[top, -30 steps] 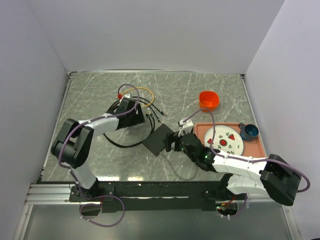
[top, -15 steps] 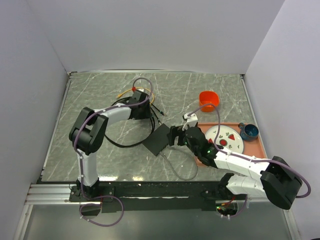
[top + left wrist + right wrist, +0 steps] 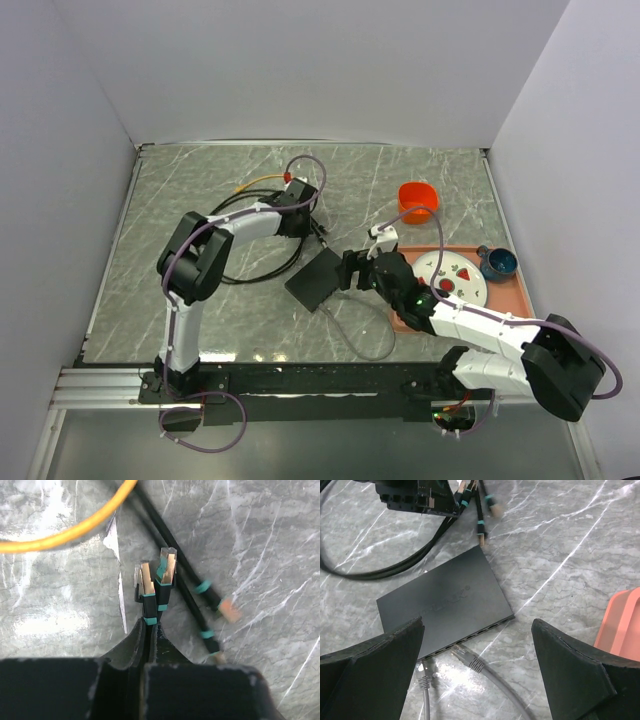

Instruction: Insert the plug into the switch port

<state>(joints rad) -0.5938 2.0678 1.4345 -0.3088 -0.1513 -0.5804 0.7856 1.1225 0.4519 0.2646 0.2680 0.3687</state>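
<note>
The switch (image 3: 317, 277) is a flat black box lying at an angle mid-table, its row of ports (image 3: 470, 635) facing the near side. My left gripper (image 3: 149, 625) is shut on the boot of a black plug (image 3: 145, 582) with teal bands. A second such plug (image 3: 167, 567) lies right beside it. This gripper (image 3: 308, 212) sits just behind the switch. My right gripper (image 3: 477, 627) hangs open over the switch's port edge, holding nothing. Two grey plugs (image 3: 466, 657) (image 3: 424, 679) lie on the table in front of the ports.
Black cable loops (image 3: 250, 270) and a yellow cable (image 3: 262, 181) lie at the back left. An orange bowl (image 3: 417, 198) stands behind a salmon tray (image 3: 400, 262) that holds a plate (image 3: 452, 277) and a blue cup (image 3: 497, 262). The grey cable (image 3: 365, 350) curls near the front.
My left gripper swung right along the cable bundle and closed on the black plug. My right gripper shifted slightly toward the back and stayed open over the switch.
</note>
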